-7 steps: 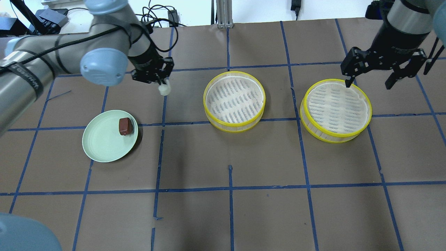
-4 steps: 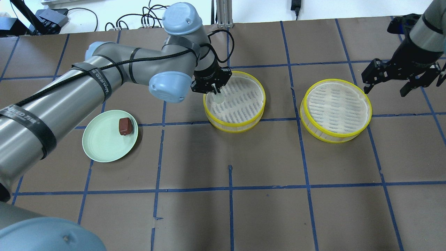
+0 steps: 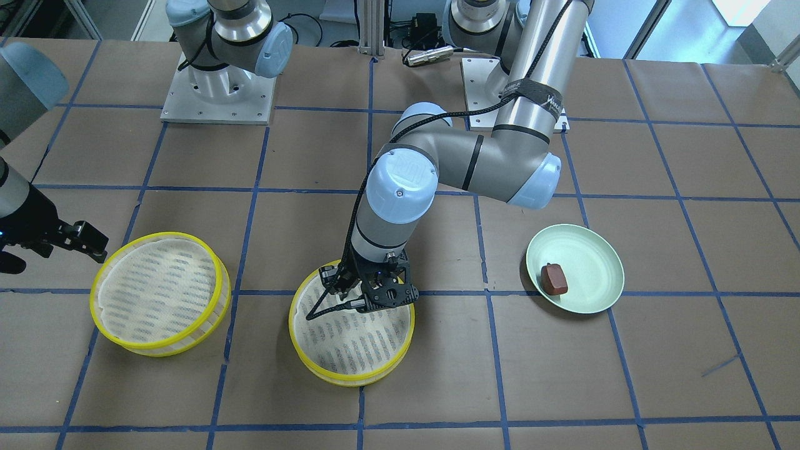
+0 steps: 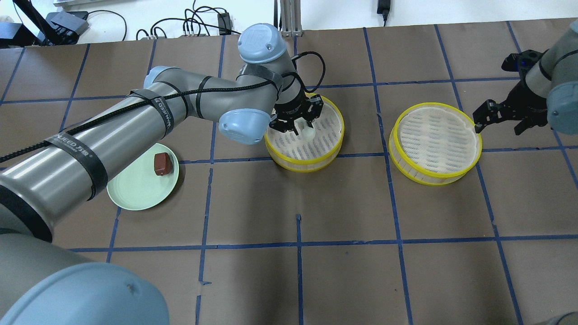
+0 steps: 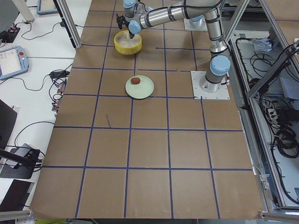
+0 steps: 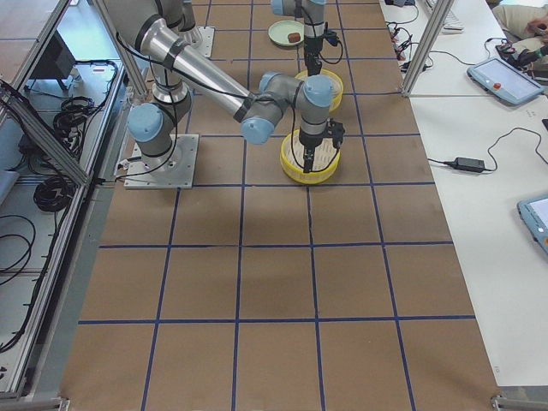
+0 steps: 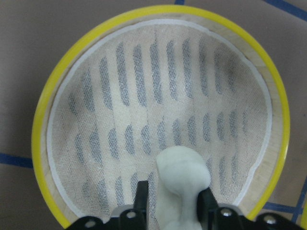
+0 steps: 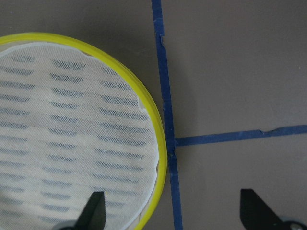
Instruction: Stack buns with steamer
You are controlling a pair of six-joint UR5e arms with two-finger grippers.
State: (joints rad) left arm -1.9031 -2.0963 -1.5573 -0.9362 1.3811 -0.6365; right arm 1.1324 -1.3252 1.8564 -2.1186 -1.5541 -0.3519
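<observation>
Six views cover one table (image 4: pixel 316 280). One camera sits behind the robot, looking forward and down. Another faces the robot from across the table, looking steeply down (so sides appear swapped). Two distant cameras look along the table from its ends. Both wrist cameras look straight down at close range. The left sees the middle steamer tray (image 7: pixel 163 10) and the white bun (image 7: pixel 182 177); the right sees the other tray (image 8: pixel 72 120). The four fixed views share the middle tray and the green plate (image 4: pixel 131 189).

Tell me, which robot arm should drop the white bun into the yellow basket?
Left. The left gripper is letting go of the white bun right over the middle steamer tray. The right gripper is open, off beside the other tray.
</observation>
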